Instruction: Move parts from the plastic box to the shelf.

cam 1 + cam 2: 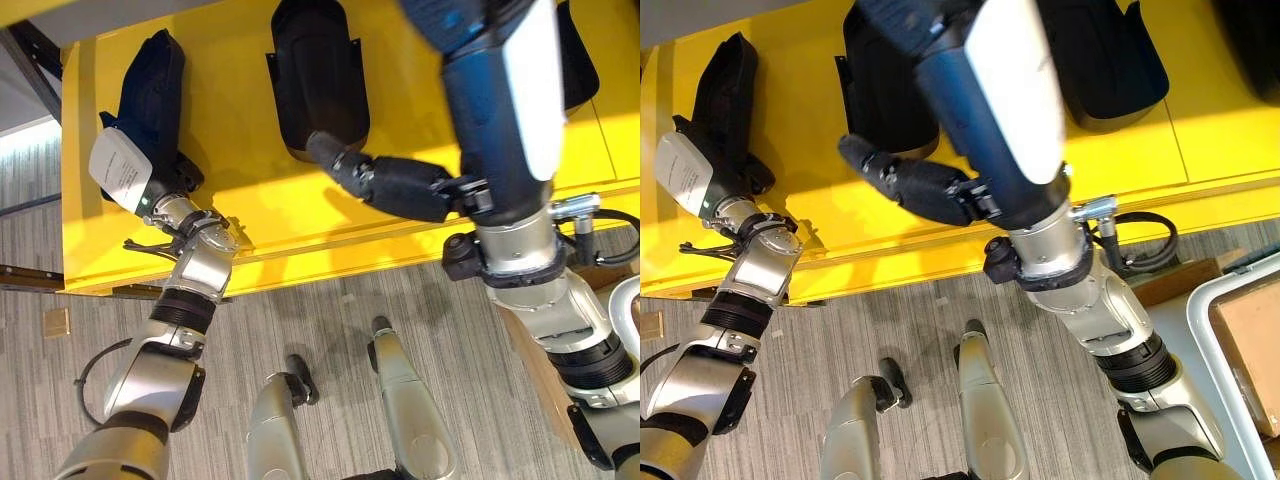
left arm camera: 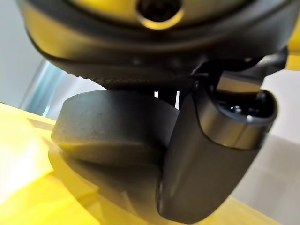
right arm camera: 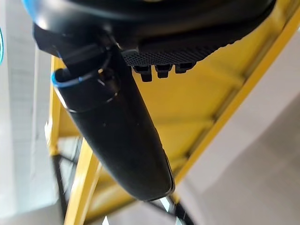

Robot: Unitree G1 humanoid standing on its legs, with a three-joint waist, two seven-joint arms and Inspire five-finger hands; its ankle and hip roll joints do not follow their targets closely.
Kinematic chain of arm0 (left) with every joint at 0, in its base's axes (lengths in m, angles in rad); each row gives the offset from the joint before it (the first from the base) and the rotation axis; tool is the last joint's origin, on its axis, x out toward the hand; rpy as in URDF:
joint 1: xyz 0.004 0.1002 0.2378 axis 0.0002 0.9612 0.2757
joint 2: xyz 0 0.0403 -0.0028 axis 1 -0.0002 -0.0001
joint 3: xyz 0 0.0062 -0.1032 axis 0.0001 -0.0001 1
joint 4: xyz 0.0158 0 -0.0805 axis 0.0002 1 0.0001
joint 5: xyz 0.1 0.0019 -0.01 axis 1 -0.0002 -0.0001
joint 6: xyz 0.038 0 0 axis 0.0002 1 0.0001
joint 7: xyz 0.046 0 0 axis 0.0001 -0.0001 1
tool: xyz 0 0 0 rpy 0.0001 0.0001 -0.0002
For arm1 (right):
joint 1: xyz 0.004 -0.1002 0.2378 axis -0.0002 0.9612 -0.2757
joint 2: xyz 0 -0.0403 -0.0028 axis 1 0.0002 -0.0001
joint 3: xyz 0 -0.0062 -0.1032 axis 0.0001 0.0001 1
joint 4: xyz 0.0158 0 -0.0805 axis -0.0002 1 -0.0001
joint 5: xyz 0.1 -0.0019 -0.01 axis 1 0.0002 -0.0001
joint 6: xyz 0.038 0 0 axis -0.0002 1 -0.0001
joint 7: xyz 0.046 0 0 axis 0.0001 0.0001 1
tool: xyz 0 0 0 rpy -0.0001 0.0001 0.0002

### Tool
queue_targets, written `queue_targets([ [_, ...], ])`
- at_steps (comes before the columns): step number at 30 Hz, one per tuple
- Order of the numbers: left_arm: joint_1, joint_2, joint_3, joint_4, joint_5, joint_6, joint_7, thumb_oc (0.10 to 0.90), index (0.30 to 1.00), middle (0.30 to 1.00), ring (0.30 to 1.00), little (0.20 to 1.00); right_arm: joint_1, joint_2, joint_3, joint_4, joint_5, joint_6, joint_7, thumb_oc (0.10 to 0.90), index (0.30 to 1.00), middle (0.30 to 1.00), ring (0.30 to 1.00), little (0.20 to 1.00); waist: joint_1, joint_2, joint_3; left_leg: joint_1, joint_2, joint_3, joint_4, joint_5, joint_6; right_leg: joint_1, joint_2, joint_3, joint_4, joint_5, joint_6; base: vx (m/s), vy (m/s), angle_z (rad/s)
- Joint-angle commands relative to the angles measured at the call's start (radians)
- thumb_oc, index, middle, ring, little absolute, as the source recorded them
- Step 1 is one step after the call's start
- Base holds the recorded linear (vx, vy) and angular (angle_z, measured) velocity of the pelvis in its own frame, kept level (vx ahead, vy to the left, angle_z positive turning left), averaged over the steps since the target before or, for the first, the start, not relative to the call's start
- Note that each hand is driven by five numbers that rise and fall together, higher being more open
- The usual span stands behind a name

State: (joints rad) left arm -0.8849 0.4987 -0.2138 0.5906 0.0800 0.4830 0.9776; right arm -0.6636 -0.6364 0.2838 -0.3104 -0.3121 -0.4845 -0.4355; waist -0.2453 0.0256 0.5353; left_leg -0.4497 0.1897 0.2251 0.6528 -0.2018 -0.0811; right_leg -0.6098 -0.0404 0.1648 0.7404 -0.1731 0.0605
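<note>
A yellow shelf (image 1: 260, 210) runs across the far side, with black moulded parts lying on it. My left hand (image 1: 122, 168), with a white cover, grips one black part (image 1: 155, 80) at the shelf's left end. That part (image 2: 108, 126) rests on the yellow board, with the thumb (image 2: 211, 159) pressed against its side. My right hand (image 1: 500, 100) hangs over the shelf's front edge with nothing in it, its thumb (image 1: 390, 185) stretched out to the left. A second black part (image 1: 315, 70) lies just beyond that thumb, and a third part (image 1: 1110, 60) lies further right.
A pale plastic box (image 1: 1230, 290) stands at the lower right with a brown piece (image 1: 1250, 345) inside. Grey striped floor lies in front of the shelf. A small tan square (image 1: 57, 322) sits on the floor at the left. The shelf's dark frame (image 1: 30, 55) shows at the upper left.
</note>
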Motion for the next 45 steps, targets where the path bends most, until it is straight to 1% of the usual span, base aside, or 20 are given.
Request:
queue_targets([
  [1,-0.126,0.139,0.023,-0.04,0.026,0.011,0.113,0.4,0.3,0.3,0.3,0.3,-0.042,0.04,-0.13,-0.183,0.042,-0.076,-0.124,0.9,1.0,1.0,1.0,1.0,-0.014,0.005,-0.015,0.025,-0.03,0.006,-0.054,0.005,0.066,0.062,-0.044,-0.071,-0.006,-0.08,-0.065,0.01,0.065,-0.12],
  [7,-0.128,0.143,0.01,-0.036,0.025,0.04,0.102,0.4,0.3,0.3,0.3,0.3,-0.042,0.041,-0.132,-0.181,0.078,-0.051,-0.162,0.9,1.0,1.0,1.0,1.0,-0.017,0.012,-0.015,0.032,-0.029,0.012,-0.065,0.014,0.064,0.058,-0.045,-0.071,-0.003,-0.081,-0.069,0.02,0.012,-0.06],
  [8,-0.138,0.147,-0.002,-0.029,0.022,0.06,0.092,0.4,0.3,0.3,0.3,0.3,-0.048,0.044,-0.131,-0.174,0.094,-0.047,-0.185,0.9,1.0,1.0,1.0,1.0,-0.018,0.015,-0.016,0.043,-0.033,0.002,-0.063,-0.004,0.056,0.068,-0.047,-0.067,0.003,-0.102,-0.065,0.08,0.022,-0.01],
  [9,-0.144,0.148,-0.008,-0.023,0.015,0.066,0.09,0.4,0.3,0.3,0.3,0.3,-0.051,0.045,-0.13,-0.174,0.099,-0.045,-0.188,0.9,1.0,1.0,1.0,1.0,-0.019,0.016,-0.016,0.044,-0.033,0.003,-0.065,-0.003,0.056,0.068,-0.047,-0.067,0.003,-0.102,-0.065,0.08,0.033,-0.02],
  [12,-0.156,0.147,-0.021,-0.002,-0.019,0.067,0.101,0.4,0.3,0.3,0.3,0.3,-0.055,0.047,-0.128,-0.181,0.123,-0.032,-0.175,0.9,1.0,1.0,1.0,1.0,-0.024,0.021,-0.016,0.047,-0.034,0.008,-0.07,0.001,0.055,0.062,-0.047,-0.066,0.006,-0.103,-0.066,-0.02,-0.002,0.0],
  [13,-0.154,0.146,-0.022,0.001,-0.025,0.066,0.105,0.4,0.3,0.3,0.3,0.3,-0.053,0.048,-0.125,-0.183,0.127,-0.028,-0.172,0.9,1.0,1.0,1.0,1.0,-0.027,0.021,-0.015,0.04,-0.028,0.022,-0.075,0.021,0.062,0.054,-0.048,-0.072,0.002,-0.085,-0.071,-0.06,0.0,-0.04],
  [15,-0.156,0.144,-0.023,0.01,-0.037,0.067,0.106,0.4,0.3,0.3,0.3,0.3,-0.056,0.049,-0.12,-0.183,0.135,-0.022,-0.161,0.9,1.0,1.0,1.0,1.0,-0.029,0.025,-0.015,0.042,-0.029,0.024,-0.078,0.023,0.062,0.055,-0.048,-0.07,-0.001,-0.085,-0.071,-0.03,0.009,-0.04],
  [16,-0.159,0.145,-0.024,0.016,-0.045,0.08,0.11,0.4,0.3,0.3,0.3,0.3,-0.058,0.05,-0.117,-0.184,0.141,-0.021,-0.156,0.9,1.0,1.0,1.0,1.0,-0.03,0.026,-0.015,0.044,-0.029,0.026,-0.081,0.024,0.061,0.055,-0.049,-0.07,-0.003,-0.084,-0.071,0.08,0.028,-0.05],
  [17,-0.161,0.144,-0.025,0.021,-0.072,0.092,0.122,0.4,0.3,0.3,0.3,0.3,-0.062,0.049,-0.114,-0.183,0.146,-0.019,-0.147,0.9,1.0,1.0,1.0,1.0,-0.028,0.028,-0.016,0.052,-0.035,0.013,-0.078,0.006,0.053,0.065,-0.048,-0.063,0.0,-0.102,-0.067,0.08,0.021,-0.07],
  [18,-0.157,0.142,-0.023,0.026,-0.085,0.094,0.134,0.4,0.3,0.3,0.3,0.3,-0.063,0.049,-0.11,-0.182,0.148,-0.015,-0.14,0.9,1.0,1.0,1.0,1.0,-0.027,0.028,-0.016,0.052,-0.035,0.014,-0.078,0.007,0.053,0.064,-0.048,-0.063,0.0,-0.102,-0.067,0.01,-0.004,-0.06],
  [19,-0.154,0.141,-0.023,0.028,-0.092,0.094,0.143,0.4,0.3,0.3,0.3,0.3,-0.063,0.05,-0.107,-0.183,0.149,-0.012,-0.136,0.9,1.0,1.0,1.0,1.0,-0.029,0.028,-0.015,0.044,-0.029,0.027,-0.082,0.026,0.061,0.055,-0.049,-0.068,-0.003,-0.084,-0.072,0.01,-0.001,-0.05],
  [20,-0.154,0.142,-0.023,0.029,-0.094,0.095,0.145,0.4,0.3,0.3,0.3,0.3,-0.065,0.05,-0.107,-0.182,0.15,-0.011,-0.135,0.9,1.0,1.0,1.0,1.0,-0.027,0.029,-0.016,0.052,-0.035,0.014,-0.079,0.007,0.053,0.065,-0.049,-0.062,-0.001,-0.102,-0.067,-0.07,-0.016,-0.01],
  [21,-0.152,0.143,-0.023,0.033,-0.105,0.097,0.153,0.4,0.3,0.3,0.3,0.3,-0.064,0.05,-0.102,-0.182,0.153,-0.01,-0.131,0.9,1.0,1.0,1.0,1.0,-0.029,0.028,-0.015,0.044,-0.03,0.028,-0.082,0.026,0.061,0.055,-0.049,-0.068,-0.004,-0.084,-0.072,0.08,0.023,0.01],
  [22,-0.144,0.143,-0.016,0.039,-0.127,0.1,0.168,0.4,0.3,0.3,0.3,0.3,-0.067,0.051,-0.098,-0.185,0.16,-0.003,-0.117,0.9,1.0,1.0,1.0,1.0,-0.026,0.031,-0.016,0.052,-0.036,0.015,-0.079,0.007,0.053,0.065,-0.049,-0.06,-0.001,-0.103,-0.068,-0.07,-0.016,0.01],
  [23,-0.142,0.143,-0.015,0.04,-0.131,0.101,0.171,0.4,0.3,0.3,0.3,0.3,-0.065,0.051,-0.096,-0.186,0.163,-0.004,-0.113,0.9,1.0,1.0,1.0,1.0,-0.028,0.03,-0.015,0.043,-0.031,0.029,-0.082,0.026,0.061,0.056,-0.049,-0.066,-0.004,-0.085,-0.073,0.0,0.0,0.0],
  [25,-0.139,0.142,-0.011,0.047,-0.148,0.097,0.18,0.4,0.3,0.3,0.3,0.3,-0.065,0.049,-0.093,-0.188,0.173,-0.002,-0.105,0.9,1.0,1.0,1.0,1.0,-0.027,0.029,-0.015,0.043,-0.03,0.029,-0.083,0.027,0.061,0.055,-0.049,-0.066,-0.005,-0.084,-0.073,0.0,-0.012,0.0],
  [26,-0.138,0.138,-0.005,0.056,-0.154,0.089,0.187,0.4,0.3,0.3,0.3,0.3,-0.07,0.051,-0.087,-0.192,0.176,0.003,-0.102,0.9,1.0,1.0,1.0,1.0,-0.024,0.029,-0.016,0.049,-0.035,0.016,-0.078,0.006,0.053,0.063,-0.049,-0.062,0.001,-0.108,-0.069,0.06,-0.001,0.01],
  [35,-0.14,0.141,0.013,0.071,-0.203,0.088,0.241,0.4,0.3,0.3,0.3,0.3,-0.071,0.058,-0.073,-0.207,0.183,0.012,-0.084,0.9,1.0,1.0,1.0,1.0,-0.018,0.027,-0.016,0.036,-0.037,0.011,-0.08,0.008,0.053,0.054,-0.047,-0.065,0.003,-0.11,-0.07,0.01,0.0,0.0],
  [39,-0.121,0.145,0.039,0.093,-0.253,0.065,0.264,0.4,0.3,0.3,0.3,0.3,-0.073,0.057,-0.067,-0.208,0.185,0.024,-0.081,0.9,1.0,1.0,1.0,1.0,-0.01,0.03,-0.016,0.034,-0.04,0.009,-0.082,0.009,0.053,0.056,-0.051,-0.069,0.001,-0.112,-0.071,0.0,0.0,0.0],
  [45,-0.11,0.153,0.048,0.11,-0.261,0.046,0.266,0.4,0.3,0.3,0.3,0.3,-0.08,0.052,-0.055,-0.208,0.185,0.041,-0.081,0.9,1.0,1.0,1.0,1.0,-0.003,0.028,-0.016,0.026,-0.042,0.007,-0.083,0.012,0.055,0.053,-0.051,-0.074,0.0,-0.111,-0.073,0.0,0.0,0.0],
])
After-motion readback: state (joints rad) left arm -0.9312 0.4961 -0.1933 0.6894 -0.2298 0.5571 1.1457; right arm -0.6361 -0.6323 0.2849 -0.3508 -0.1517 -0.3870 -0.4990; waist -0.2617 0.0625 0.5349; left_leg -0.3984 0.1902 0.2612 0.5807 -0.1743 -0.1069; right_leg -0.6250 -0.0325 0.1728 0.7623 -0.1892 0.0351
